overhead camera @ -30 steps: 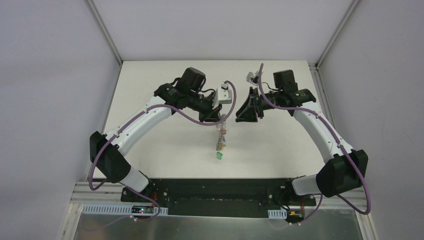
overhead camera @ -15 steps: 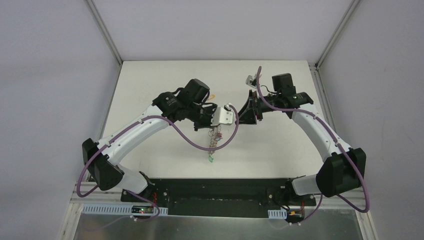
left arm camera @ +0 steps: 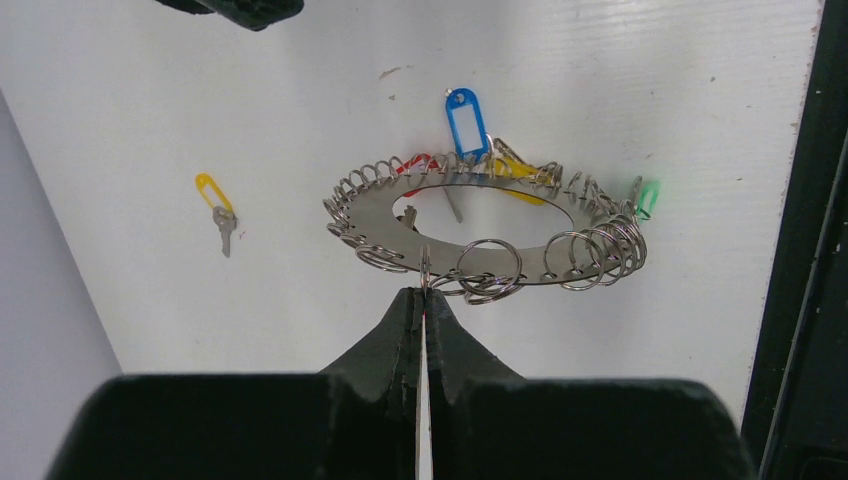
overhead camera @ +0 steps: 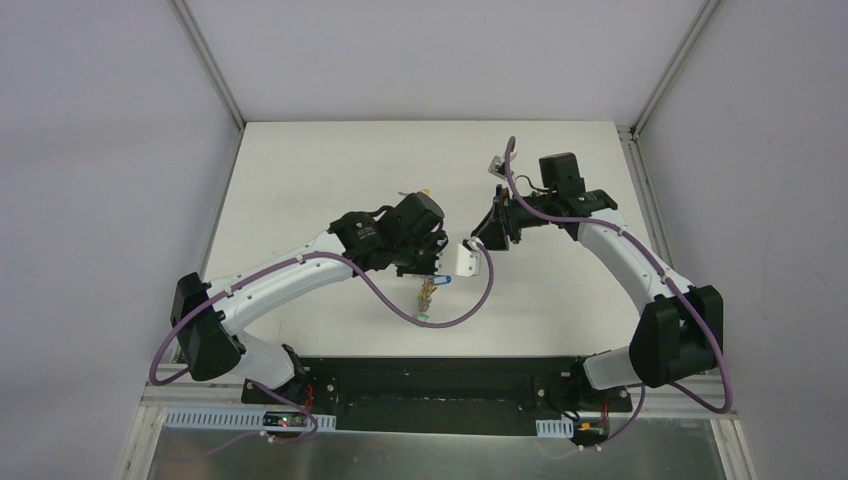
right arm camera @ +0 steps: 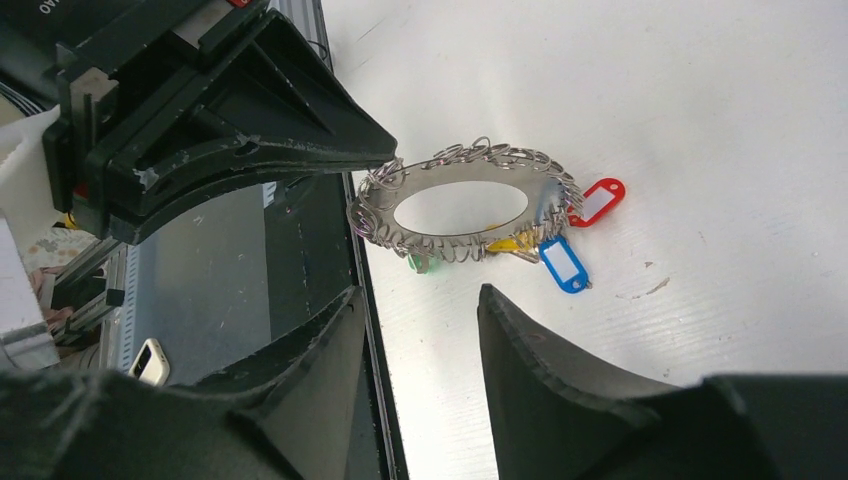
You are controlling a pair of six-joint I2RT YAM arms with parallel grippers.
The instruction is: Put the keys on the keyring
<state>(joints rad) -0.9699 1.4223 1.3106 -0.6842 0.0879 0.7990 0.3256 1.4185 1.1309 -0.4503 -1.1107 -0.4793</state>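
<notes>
Keyring [left arm camera: 372, 212], a flat grey metal disc with a wide hole and a fringe of silver wire loops, hangs clear of the counter [overhead camera: 300, 180] and steeply tilted. It is pinched at its near rim by the left tool [left arm camera: 422, 296], whose fingers are pressed fully together on the edge among the loops. Gripped at that one thin spot, the rest of the fringe is free and faces the right tool [right arm camera: 417, 292]. From its pose, that tool looks set to work on a loop: its fingers stand apart with nothing between them, near the ring but not touching it. Keys already threaded dangle beneath, with a blue tag [left arm camera: 467, 122], a red tag [right arm camera: 597, 202] and a green head [left arm camera: 647, 196] showing past the rim. One yellow-headed key [left arm camera: 218, 205] lies flat on the counter, well apart from the ring, and probably has yet to go on. The counter is plain white with a faint scuff or two. A black base plate [overhead camera: 440, 385] runs along its near edge, and pale grey walls [overhead camera: 100, 150] with aluminium frame posts [overhead camera: 208, 60] close in the cell.
</notes>
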